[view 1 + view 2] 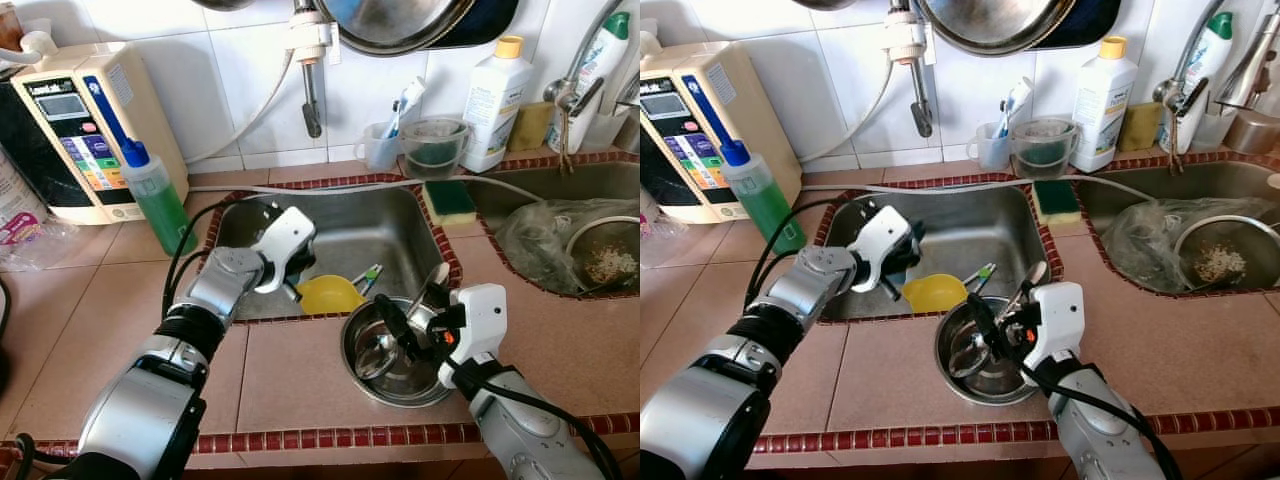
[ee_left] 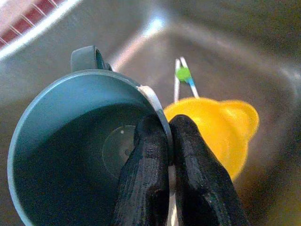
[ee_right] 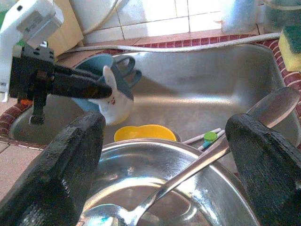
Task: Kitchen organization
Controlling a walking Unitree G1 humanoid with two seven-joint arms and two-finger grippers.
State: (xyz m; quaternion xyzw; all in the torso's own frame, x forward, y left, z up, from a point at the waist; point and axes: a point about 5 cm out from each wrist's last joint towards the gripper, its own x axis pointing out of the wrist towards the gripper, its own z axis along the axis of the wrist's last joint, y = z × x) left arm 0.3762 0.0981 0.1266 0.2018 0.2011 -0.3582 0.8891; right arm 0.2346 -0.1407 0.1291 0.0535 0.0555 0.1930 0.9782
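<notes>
Left wrist view: left gripper (image 2: 168, 141) fingers pinched onto the rim of a teal plastic cup with handle (image 2: 70, 141), held over the stainless steel sink basin (image 1: 370, 235). Just beyond lies a yellow plastic bowl (image 1: 328, 293) beside white chopsticks (image 2: 181, 77). Right gripper (image 1: 400, 325), fingers spread wide, hangs over a round steel bowl (image 1: 395, 390) on the tiled counter (image 1: 290, 370); a metal spoon (image 3: 211, 155) leans in it.

The blue mug (image 2: 80, 146) runs off the wrist picture's edge at 6 o'clock, its rim partly behind the left fingers (image 2: 150, 174). The hanging pan (image 1: 400, 22) is cut off at 12 o'clock. Labels on the white bottle (image 1: 497, 105) are unreadable.
</notes>
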